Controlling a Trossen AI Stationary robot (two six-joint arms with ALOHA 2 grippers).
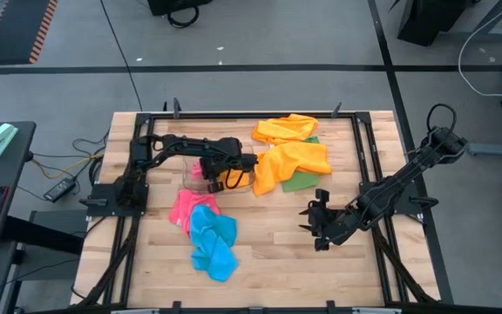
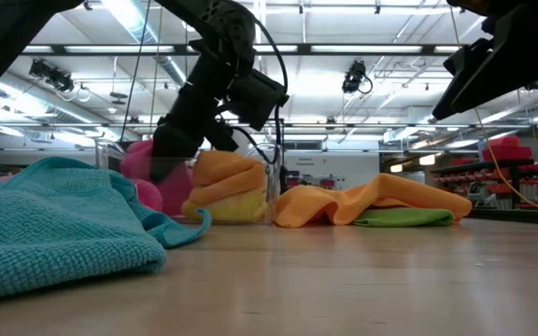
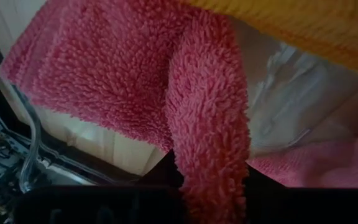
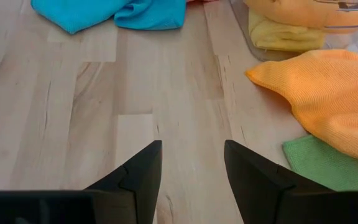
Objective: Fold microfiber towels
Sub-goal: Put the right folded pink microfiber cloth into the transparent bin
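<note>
Towels everywhere on the bench (image 1: 268, 235), and the pink towel (image 3: 210, 118) is the one in play: the left pincer (image 1: 206, 174) is clamped on a ridge of its pile, down in the clear bin (image 4: 291, 37) near the middle of the bench, with more pink cloth (image 1: 183, 208) lying beside the blue towel (image 1: 212, 240) at the front. Over to the right, the orange towels (image 1: 293, 157) sprawl across a green towel (image 1: 301, 181), and a yellow towel (image 4: 284, 34) sits folded inside the bin. The right pincer (image 4: 191, 168) hovers above bare wood with its jaws parted and nothing between them, well apart from the action. To do this well, I'd say the left arm wants to settle the pink cloth in the bin with the folded orange and yellow ones, then let go; a pinch on a bunched ridge could drag it back out, so opening the jaws fully before lifting away looks wise. As for brands, labels or writing, none can be read on the cloths, the bin or the arms.
</note>
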